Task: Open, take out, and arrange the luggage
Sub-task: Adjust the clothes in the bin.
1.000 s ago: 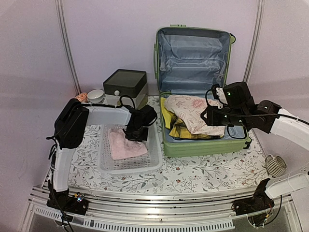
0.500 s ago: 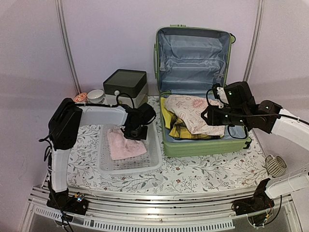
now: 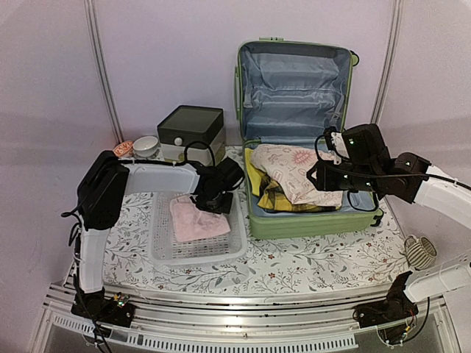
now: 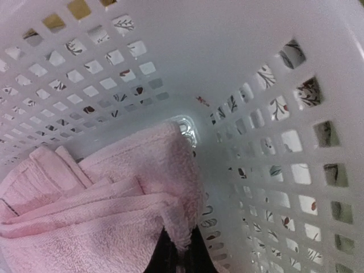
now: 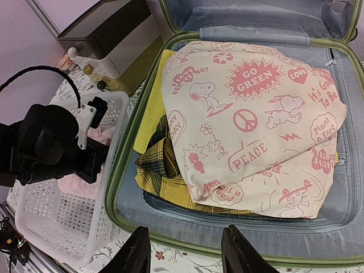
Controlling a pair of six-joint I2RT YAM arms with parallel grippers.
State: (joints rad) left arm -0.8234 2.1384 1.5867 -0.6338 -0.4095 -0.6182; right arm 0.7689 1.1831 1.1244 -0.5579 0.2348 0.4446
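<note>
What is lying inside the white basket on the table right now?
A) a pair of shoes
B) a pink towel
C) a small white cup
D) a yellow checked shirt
B: a folded pink towel lies on the floor of the white mesh basket, and the left wrist view shows it against the basket's perforated wall.

Left wrist cam barely showed the left gripper [image 4: 177,259] — just a dark sliver at the bottom edge, the rest under a fold of the pink towel [image 4: 102,210], which ran off the left and bottom edges itself. The right gripper [image 5: 187,253] had its fingers chopped by the frame bottom, the luggage [image 5: 122,187] lost its lid at the top, and the plaid shirt [image 5: 156,162] sat mostly buried under the cream printed shirt [image 5: 250,125]. Pinkish thing [image 3: 124,148] by the bowl [image 3: 146,144] — too small to call.
</note>
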